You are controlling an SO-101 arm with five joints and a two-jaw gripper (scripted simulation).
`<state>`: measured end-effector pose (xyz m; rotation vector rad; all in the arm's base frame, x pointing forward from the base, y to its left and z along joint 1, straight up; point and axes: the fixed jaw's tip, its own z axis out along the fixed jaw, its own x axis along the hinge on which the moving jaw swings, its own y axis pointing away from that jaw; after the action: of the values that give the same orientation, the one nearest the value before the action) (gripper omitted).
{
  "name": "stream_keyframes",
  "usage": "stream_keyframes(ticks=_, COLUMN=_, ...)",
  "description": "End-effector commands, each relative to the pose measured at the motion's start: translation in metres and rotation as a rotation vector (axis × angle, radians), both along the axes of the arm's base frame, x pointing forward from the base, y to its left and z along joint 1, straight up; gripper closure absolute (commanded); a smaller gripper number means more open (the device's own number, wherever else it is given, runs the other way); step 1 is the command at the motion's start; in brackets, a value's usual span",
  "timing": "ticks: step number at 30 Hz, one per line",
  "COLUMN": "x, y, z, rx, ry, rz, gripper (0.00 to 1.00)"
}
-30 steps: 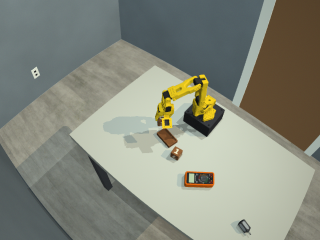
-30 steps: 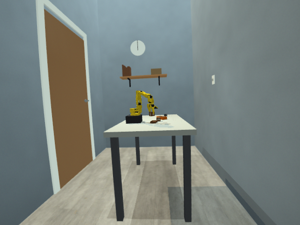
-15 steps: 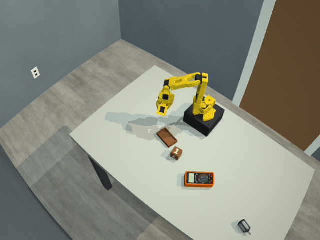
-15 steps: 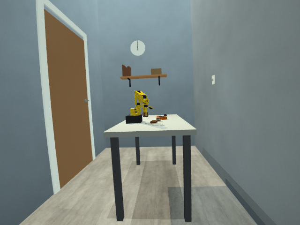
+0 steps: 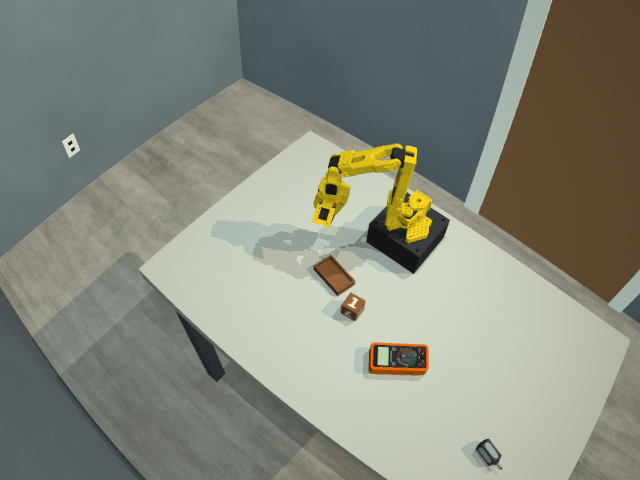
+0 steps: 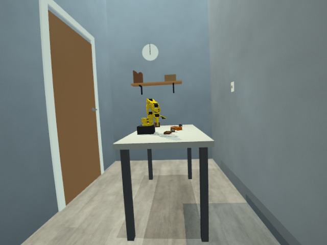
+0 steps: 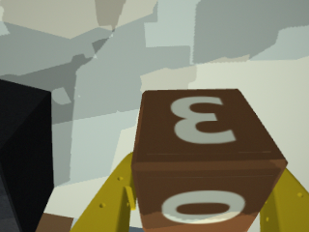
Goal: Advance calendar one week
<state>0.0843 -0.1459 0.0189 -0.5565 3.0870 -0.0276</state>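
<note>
My gripper is shut on a brown date cube. In the wrist view the cube's upper face shows a 3 and the face toward the camera shows a 0, both upside down. In the top view the gripper hangs above the table, behind the tray and left of the arm's base. The brown tray holds no cube. The second cube stands on the table just in front of the tray, with a 1 on top. The month's name is not visible.
The arm's black base stands behind the tray and shows at the left of the wrist view. An orange multimeter lies in front of the second cube. A small dark clip-like object lies near the table's front corner.
</note>
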Motion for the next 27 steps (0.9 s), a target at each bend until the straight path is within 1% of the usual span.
stream_keyframes(ticks=1, x=-0.001, y=0.000, z=0.001, rx=-0.011, ry=-0.008, rz=-0.016, gripper=1.00)
stream_keyframes(ticks=13, x=0.001, y=-0.001, z=0.001, rx=-0.009, ry=-0.011, rz=-0.171, gripper=1.00)
stream_keyframes(ticks=19, x=0.005, y=-0.001, z=0.001, rx=-0.006, ry=-0.016, rz=-0.361, gripper=1.00)
stream_keyframes(ticks=27, x=0.011, y=-0.003, z=0.001, rx=-0.002, ry=-0.023, rz=-0.686, gripper=1.00)
